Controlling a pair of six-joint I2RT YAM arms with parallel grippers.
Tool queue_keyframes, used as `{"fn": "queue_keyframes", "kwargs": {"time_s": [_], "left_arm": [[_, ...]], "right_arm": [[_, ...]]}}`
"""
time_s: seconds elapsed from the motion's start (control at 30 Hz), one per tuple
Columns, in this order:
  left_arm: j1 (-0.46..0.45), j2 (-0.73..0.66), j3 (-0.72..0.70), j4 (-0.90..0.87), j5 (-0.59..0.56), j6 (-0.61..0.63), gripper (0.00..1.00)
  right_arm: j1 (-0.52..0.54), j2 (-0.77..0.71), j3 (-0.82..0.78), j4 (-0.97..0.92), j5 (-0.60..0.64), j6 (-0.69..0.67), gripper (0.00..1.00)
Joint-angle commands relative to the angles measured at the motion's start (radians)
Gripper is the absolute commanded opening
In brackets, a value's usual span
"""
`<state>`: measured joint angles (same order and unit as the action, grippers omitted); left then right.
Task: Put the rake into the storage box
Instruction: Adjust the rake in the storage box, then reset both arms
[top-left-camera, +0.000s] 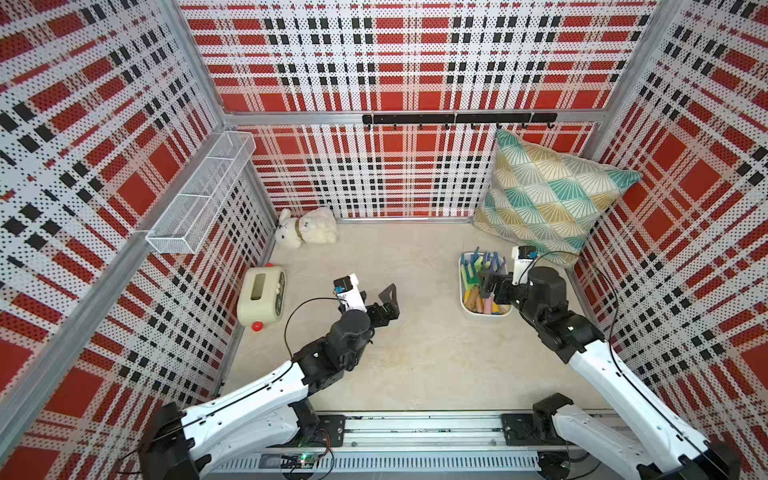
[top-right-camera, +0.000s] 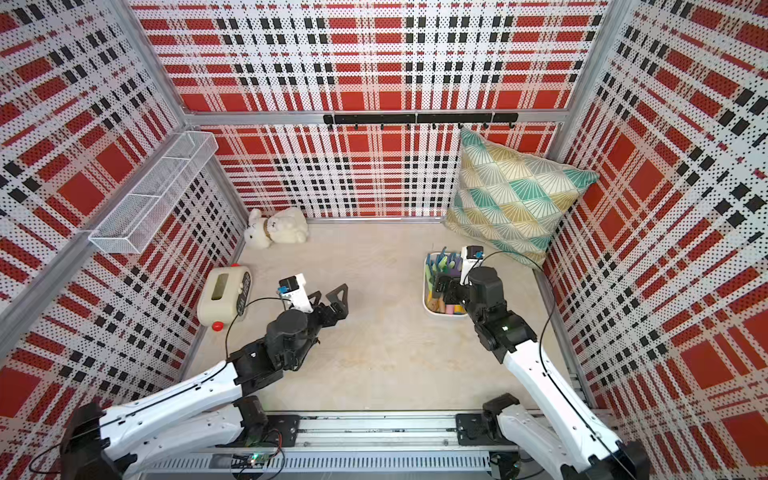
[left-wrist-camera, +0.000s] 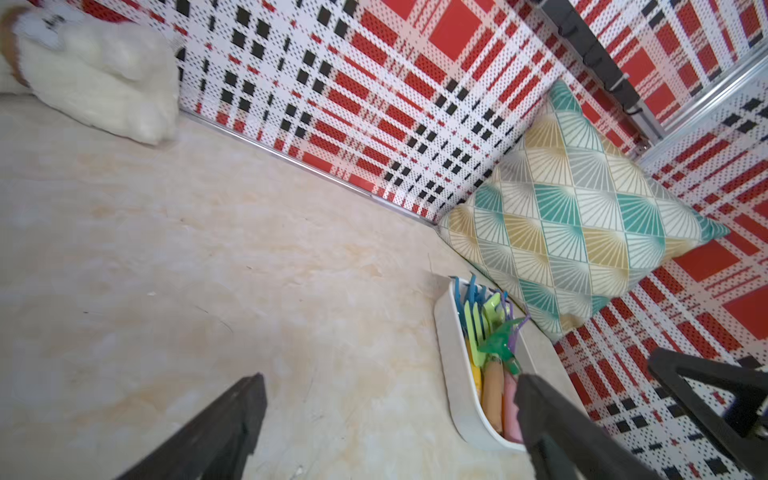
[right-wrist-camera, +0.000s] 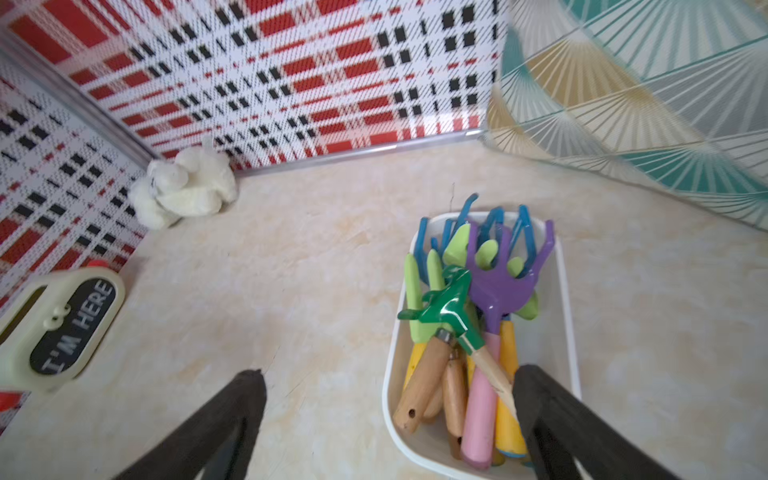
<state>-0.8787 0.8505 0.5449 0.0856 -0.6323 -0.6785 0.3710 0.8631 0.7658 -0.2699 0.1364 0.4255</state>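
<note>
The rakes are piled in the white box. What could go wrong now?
The green rake lies tilted atop the pile, its handle well below the right gripper's fingers. The blue rake's tines poke over the rim, so a bump could catch them.

Rakes (right-wrist-camera: 494, 291) lie in the storage box (right-wrist-camera: 552, 332), before the cushion (top-left-camera: 552, 195)

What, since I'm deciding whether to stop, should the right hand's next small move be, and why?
Probably draw the right hand back, away from the storage box. Its jaws stand open and empty, and the green rake lies inside the box atop the purple rake, so nothing seems left to place; the fingers are well above its handle.
</note>
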Motion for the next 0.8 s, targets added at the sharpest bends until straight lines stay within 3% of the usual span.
{"fn": "queue_keyframes", "kwargs": {"time_s": [0.0,0.1,0.23,0.3,0.5,0.63,0.77], "left_arm": [[0.120,-0.082,-0.042,-0.028,-0.030,0.103,0.99],[0.290,-0.158,-0.084,-0.004,0.092,0.172,0.99],[0.488,-0.234,-0.171,0.066,0.230,0.254,0.99],[0.531,-0.254,-0.240,0.160,0.275,0.293,0.99],[0.677,-0.199,-0.334,0.286,0.219,0.393,0.99],[0.793,-0.110,-0.351,0.350,0.296,0.426,0.99],[0.850,-0.062,-0.390,0.470,0.358,0.497,0.99]], "right_arm": [[0.002,-0.068,-0.044,0.059,0.208,0.043,1.00],[0.002,-0.079,-0.077,0.104,0.271,-0.027,1.00],[0.002,0.010,-0.055,0.111,0.383,-0.063,1.00],[0.002,0.037,-0.077,0.163,0.397,-0.099,1.00],[-0.063,-0.014,-0.331,0.573,0.382,-0.311,1.00],[-0.237,-0.035,-0.428,0.697,0.221,-0.260,1.00],[-0.304,-0.013,-0.498,0.813,0.226,-0.246,1.00]]}}
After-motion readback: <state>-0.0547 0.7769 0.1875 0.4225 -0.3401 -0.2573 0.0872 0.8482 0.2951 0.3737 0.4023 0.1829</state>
